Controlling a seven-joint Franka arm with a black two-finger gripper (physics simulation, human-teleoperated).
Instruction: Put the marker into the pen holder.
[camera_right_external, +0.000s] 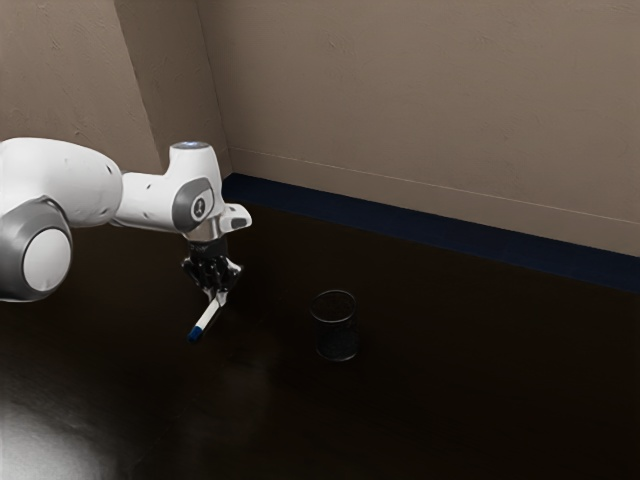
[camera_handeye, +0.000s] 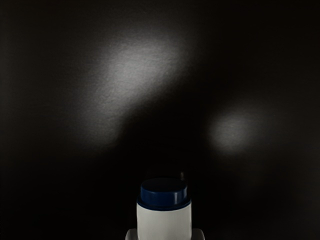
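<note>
Marker (camera_right_external: 205, 318) is pinched by the gripper (camera_right_external: 217, 292), tilted, above the tabletop (camera_right_external: 450, 400). The pen holder (camera_right_external: 337, 342) is set apart, in from the back edge (camera_right_external: 430, 240). If lowered this slanted, its rim (camera_right_external: 333, 292) may be bumped and the holder tipped over.

The arm (camera_right_external: 148, 203) reaches from the exterior view's left; wrist (camera_right_external: 199, 204) bent downward; fingers (camera_right_external: 222, 297) drawn together below.

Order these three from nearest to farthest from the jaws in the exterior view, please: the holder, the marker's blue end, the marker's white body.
1. White body: held between the jaws.
2. Blue end: lower, toward the exterior view's left.
3. Holder: on the table, toward the exterior view's right.
</note>
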